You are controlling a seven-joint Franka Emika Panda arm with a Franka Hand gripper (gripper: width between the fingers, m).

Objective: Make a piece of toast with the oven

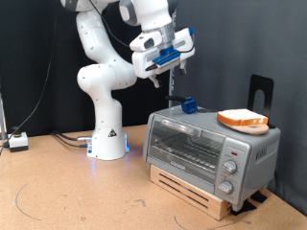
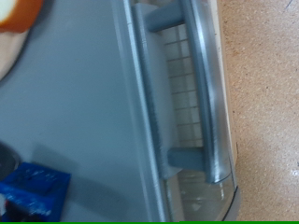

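Toast (image 1: 242, 119) sits on a plate (image 1: 257, 128) atop my oven (image 1: 206, 151), whose door (image 2: 182, 89) is shut. My gripper (image 1: 170, 65) hangs above the oven's top, holding nothing; its fingers are parted.

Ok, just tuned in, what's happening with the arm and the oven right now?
The hand hangs in the air above the oven, over the end at the exterior view's left, and holds nothing that shows. The oven door is shut; the wrist view looks straight down on its handle. The toast sits on a plate on the oven's top, toward the exterior view's right, so it is not yet inside. A small blue thing also lies on the oven's top.
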